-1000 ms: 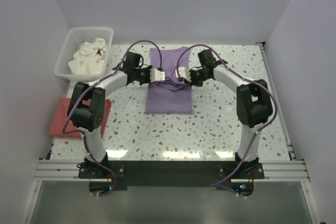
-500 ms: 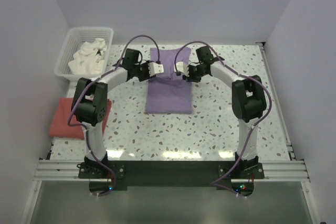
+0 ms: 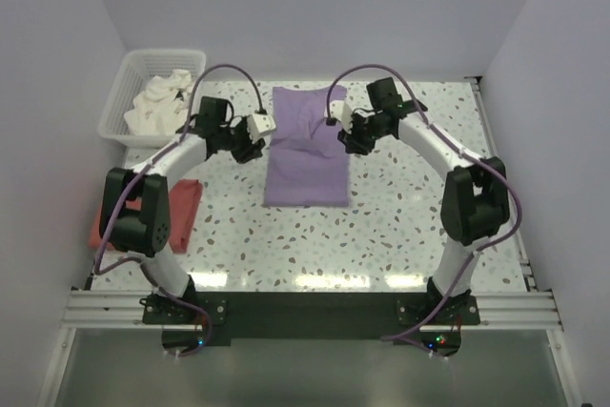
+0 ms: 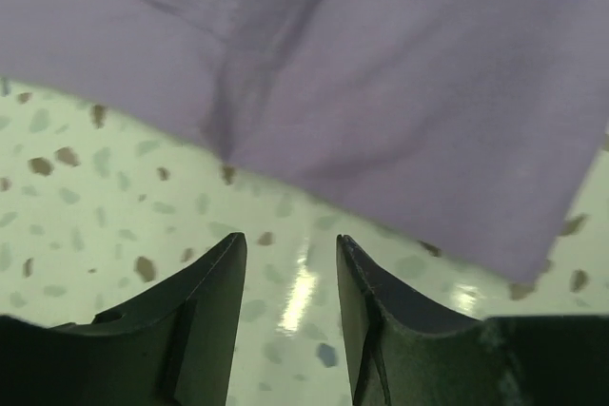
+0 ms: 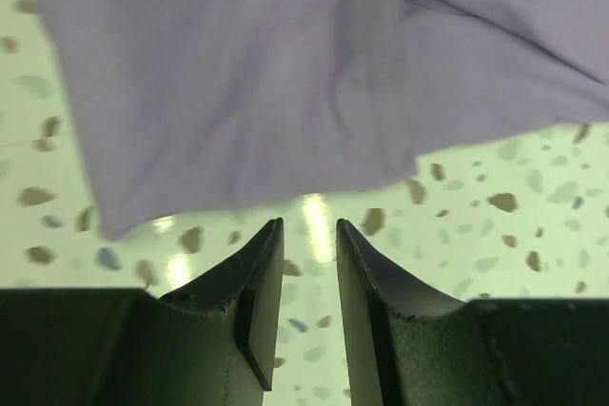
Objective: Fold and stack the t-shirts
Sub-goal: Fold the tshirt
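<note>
A purple t-shirt (image 3: 307, 145) lies folded into a long rectangle in the middle of the speckled table; it fills the top of the left wrist view (image 4: 381, 64) and the right wrist view (image 5: 285, 73). My left gripper (image 3: 261, 127) is open and empty just off the shirt's left edge, above the table (image 4: 288, 244). My right gripper (image 3: 335, 127) is open and empty at the shirt's right edge (image 5: 309, 230). A folded red t-shirt (image 3: 178, 232) lies at the table's left edge. Crumpled white t-shirts (image 3: 160, 107) fill a basket.
A white plastic basket (image 3: 119, 102) stands at the back left corner. Grey walls close the table on three sides. The aluminium rail (image 3: 305, 310) with both arm bases runs along the near edge.
Both grippers have let go of the purple shirt and pulled away, left arm to the left, right arm up. The shirt's far part now lies flat.
</note>
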Tool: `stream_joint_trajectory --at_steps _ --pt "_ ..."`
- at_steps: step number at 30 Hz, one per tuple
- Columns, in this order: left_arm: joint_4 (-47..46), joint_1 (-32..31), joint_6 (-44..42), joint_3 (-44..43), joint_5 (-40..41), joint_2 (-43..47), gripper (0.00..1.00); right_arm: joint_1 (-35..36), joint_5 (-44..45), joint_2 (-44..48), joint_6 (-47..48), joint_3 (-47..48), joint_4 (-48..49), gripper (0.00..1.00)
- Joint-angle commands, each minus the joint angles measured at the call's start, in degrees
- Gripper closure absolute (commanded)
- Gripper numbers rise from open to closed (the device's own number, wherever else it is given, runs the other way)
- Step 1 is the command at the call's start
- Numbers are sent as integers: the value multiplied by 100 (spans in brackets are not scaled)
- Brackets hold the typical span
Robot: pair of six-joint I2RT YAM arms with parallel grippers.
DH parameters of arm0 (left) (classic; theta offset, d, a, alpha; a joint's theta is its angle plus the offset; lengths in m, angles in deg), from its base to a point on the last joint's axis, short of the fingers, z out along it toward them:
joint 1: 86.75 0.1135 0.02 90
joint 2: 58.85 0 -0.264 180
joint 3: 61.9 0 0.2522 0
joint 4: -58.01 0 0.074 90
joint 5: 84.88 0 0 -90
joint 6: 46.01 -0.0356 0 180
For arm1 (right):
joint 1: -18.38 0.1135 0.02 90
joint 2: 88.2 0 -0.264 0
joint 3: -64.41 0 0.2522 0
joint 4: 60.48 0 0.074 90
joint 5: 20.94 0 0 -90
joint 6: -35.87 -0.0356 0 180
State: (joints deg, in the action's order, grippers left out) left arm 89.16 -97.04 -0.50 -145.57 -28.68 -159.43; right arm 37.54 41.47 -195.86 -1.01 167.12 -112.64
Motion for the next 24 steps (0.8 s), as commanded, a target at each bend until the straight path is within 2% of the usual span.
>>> stream_joint_trajectory --at_steps 1,6,11,14,18,22,23,24 --pt "327 -386 -595 837 -522 722 51 438 -457 587 -31 -622 -748 67" --pt "107 -922 -912 1690 -356 1022 47 984 -247 685 -197 -1520 -266 67" --pt "-139 -1116 -1009 1928 -206 742 44 1037 105 456 -74 -2020 200 64" --pt "-262 -1142 -1131 2016 -31 548 43 1055 342 368 84 -2354 472 58" --pt "-280 -1143 -1273 2060 154 390 43 1055 579 307 146 -2663 858 58" --pt "-70 -1151 -1466 2052 198 275 49 1064 659 254 14 -2698 982 60" --pt "-25 -1151 -1536 2051 207 240 56 1072 694 245 -4 -2681 991 62" --pt "45 -1151 -1580 2060 225 240 61 1099 729 228 -4 -2672 992 68"
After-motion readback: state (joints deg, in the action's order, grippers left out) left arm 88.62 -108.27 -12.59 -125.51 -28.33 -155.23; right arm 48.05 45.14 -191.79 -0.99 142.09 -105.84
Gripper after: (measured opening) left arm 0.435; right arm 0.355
